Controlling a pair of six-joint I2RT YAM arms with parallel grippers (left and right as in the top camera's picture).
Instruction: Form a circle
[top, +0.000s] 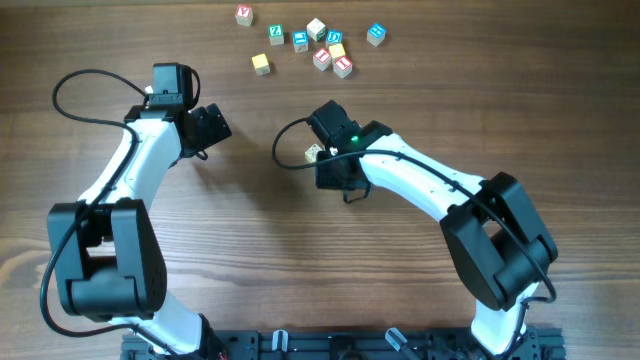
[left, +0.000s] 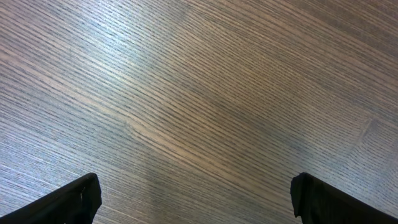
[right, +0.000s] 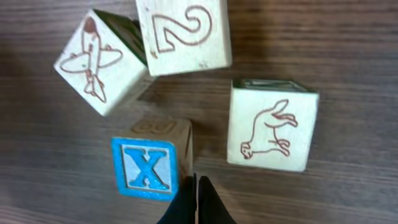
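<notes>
Circle (top: 312, 153) is lying directly under the right tool (right: 196, 198), which is hiding most of it from overhead.

Tool state: the right tool is presenting its jaws pressed together, gripping nothing, with the tip down at the tabletop (right: 348, 37).

Layout seen from the right wrist:
- X block (right: 146, 168) is sitting just left of the tip, apparently touching it.
- Dog block (right: 273, 134) is sitting ahead and right of the tip, apart from it.
- 2 block (right: 183, 34) is lying farther ahead.
- Plane block (right: 96, 62) is lying ahead and left, turned askew, with a corner nearly meeting the 2 block.

Step in hand, as judged: the tool is nudging blocks into an even ring with its closed tip. Spacing is looking uneven. To do this well, the push is best kept short and low, against the middle of a side face, so the block is sliding rather than turning. The tip should be kept off the dog block.

Surface: the tabletop is showing flat, smooth wood grain, so blocks are likely sliding easily.

Room: loose blocks (top: 322, 58) are lying well beyond the right tool. The left tool (left: 196, 199) is hanging well to the right tool's left over bare wood, jaws wide and empty.
</notes>
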